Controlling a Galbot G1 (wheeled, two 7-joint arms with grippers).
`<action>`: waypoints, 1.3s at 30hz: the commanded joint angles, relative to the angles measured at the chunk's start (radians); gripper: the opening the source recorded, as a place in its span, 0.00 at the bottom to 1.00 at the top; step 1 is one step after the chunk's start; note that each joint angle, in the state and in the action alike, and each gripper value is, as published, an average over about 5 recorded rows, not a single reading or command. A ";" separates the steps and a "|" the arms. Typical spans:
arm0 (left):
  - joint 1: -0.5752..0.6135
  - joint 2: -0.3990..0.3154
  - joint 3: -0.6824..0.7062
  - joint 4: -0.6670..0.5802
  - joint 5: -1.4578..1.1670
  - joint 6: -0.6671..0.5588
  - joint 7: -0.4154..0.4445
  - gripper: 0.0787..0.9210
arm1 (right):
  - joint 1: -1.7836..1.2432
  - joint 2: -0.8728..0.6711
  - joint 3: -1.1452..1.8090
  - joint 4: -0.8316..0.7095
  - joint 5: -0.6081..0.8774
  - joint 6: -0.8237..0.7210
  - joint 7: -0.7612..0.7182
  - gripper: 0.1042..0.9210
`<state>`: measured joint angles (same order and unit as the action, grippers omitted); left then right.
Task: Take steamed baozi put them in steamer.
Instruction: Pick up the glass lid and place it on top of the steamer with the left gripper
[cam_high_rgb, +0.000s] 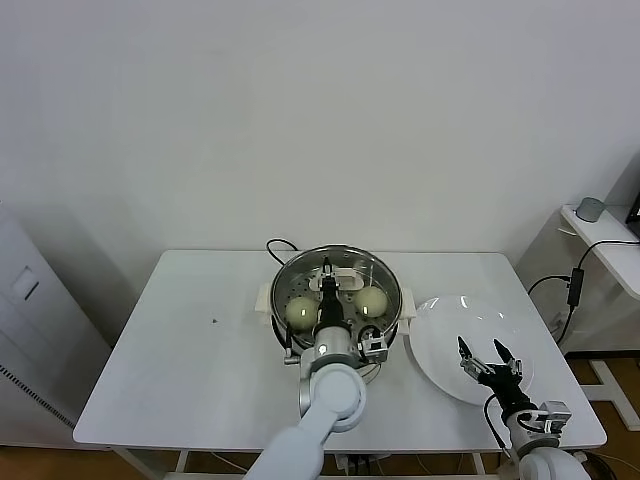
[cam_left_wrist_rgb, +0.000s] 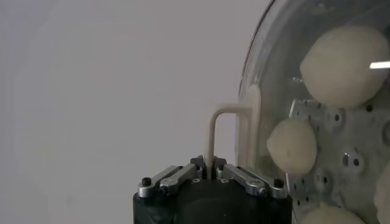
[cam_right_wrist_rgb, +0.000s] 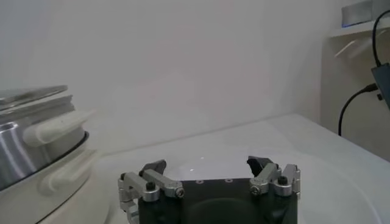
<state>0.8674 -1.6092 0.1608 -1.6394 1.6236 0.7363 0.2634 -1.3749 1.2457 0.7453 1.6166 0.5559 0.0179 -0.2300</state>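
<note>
The steamer (cam_high_rgb: 283, 272) stands at mid-table on its cream base, its perforated floor (cam_left_wrist_rgb: 348, 141) showing through glass. Several steamed baozi lie inside; two show in the head view (cam_high_rgb: 299, 312) (cam_high_rgb: 371, 301), and the left wrist view has one large (cam_left_wrist_rgb: 338, 64), one smaller (cam_left_wrist_rgb: 292, 145) and parts of two more. The glass lid (cam_left_wrist_rgb: 268, 73) covers the steamer's top. My left gripper (cam_high_rgb: 327, 272) (cam_left_wrist_rgb: 209, 163) is shut on the lid's cream handle (cam_left_wrist_rgb: 214, 131). My right gripper (cam_high_rgb: 487, 356) (cam_right_wrist_rgb: 207, 167) hangs open and empty over the white plate (cam_high_rgb: 440, 350) (cam_right_wrist_rgb: 341, 182).
A black cord (cam_high_rgb: 277, 245) runs behind the steamer. The steamer's side handle (cam_right_wrist_rgb: 58, 125) juts toward the plate. A side shelf (cam_high_rgb: 600, 235) with cables stands off the table's right end. A grey cabinet (cam_high_rgb: 25, 330) sits left of the table.
</note>
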 joint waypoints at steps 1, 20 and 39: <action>-0.001 -0.049 -0.002 0.012 0.008 0.049 0.009 0.06 | 0.000 0.000 0.000 -0.003 -0.001 0.002 0.000 0.88; 0.016 -0.049 0.005 0.003 0.011 0.049 0.004 0.06 | 0.000 0.000 -0.002 -0.011 -0.002 0.009 -0.002 0.88; 0.143 -0.049 0.041 -0.245 0.026 0.049 0.060 0.62 | 0.006 0.011 -0.002 -0.009 -0.018 0.004 -0.003 0.88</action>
<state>0.9554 -1.6089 0.1967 -1.7607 1.6394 0.7365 0.2928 -1.3689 1.2536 0.7435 1.6050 0.5410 0.0217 -0.2330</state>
